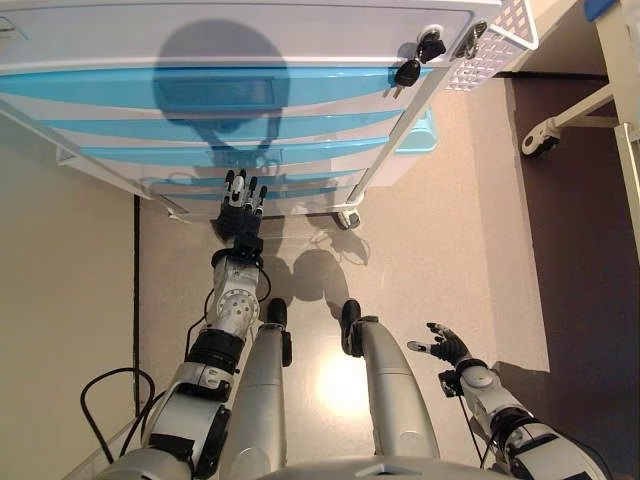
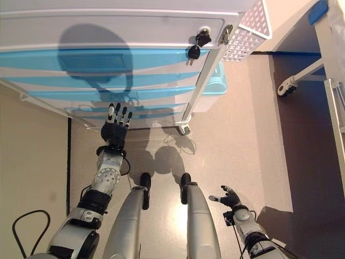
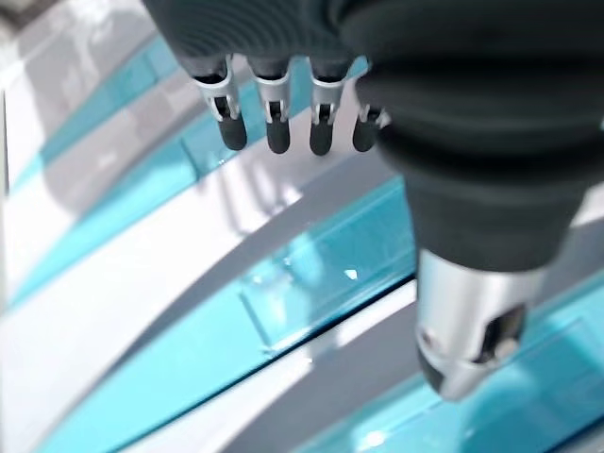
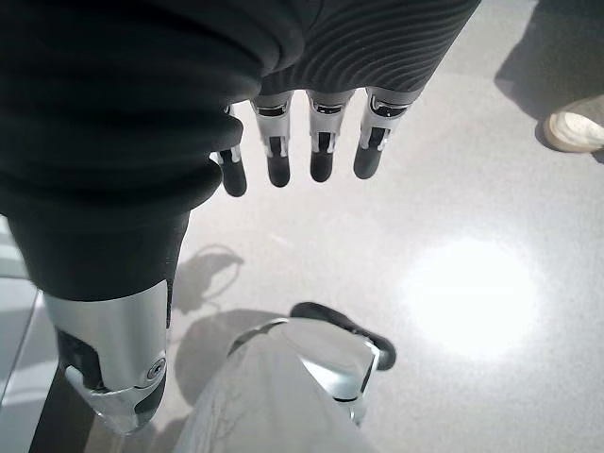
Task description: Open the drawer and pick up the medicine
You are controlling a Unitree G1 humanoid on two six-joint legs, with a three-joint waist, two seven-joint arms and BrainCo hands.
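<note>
I see my left hand [image 1: 242, 205], fingers straight, raised before the cart's blue drawers [image 1: 200, 125]. My right hand [image 1: 446, 345] hangs relaxed and empty over the floor [image 1: 450, 220].

Both eye views look steeply down on the drawer cabinet [image 1: 250, 110] and floor [image 1: 450, 250]; wrist views look along each hand, close.

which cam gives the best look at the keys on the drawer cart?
The right eye view: the keys hang clear in the lock at the cart's top right corner. The left eye view shows them too, nearer the basket. Neither wrist view shows them; the left one sees only blue drawer fronts.
</note>
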